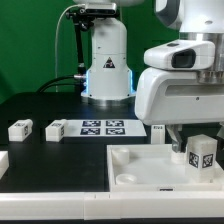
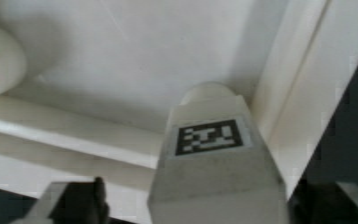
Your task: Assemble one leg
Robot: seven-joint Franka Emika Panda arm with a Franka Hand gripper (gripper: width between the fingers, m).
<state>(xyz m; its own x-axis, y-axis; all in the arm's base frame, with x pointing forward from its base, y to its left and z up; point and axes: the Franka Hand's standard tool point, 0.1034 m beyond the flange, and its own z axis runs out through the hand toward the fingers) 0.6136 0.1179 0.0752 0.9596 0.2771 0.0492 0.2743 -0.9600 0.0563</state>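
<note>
While we clamp the gripper (image 1: 197, 157) on the leg (image 1: 201, 154), it stands in a corner of the large white square piece (image 1: 150, 170) at about three o'clock in the exterior view; screwing it into the corner socket looks still undone.

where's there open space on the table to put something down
Bare black table lies between the robot base and the two loose legs, with another strip in front of them. It is crowded at the exterior view's right: the gripper is closing on a leg that stands on the large white piece.
</note>
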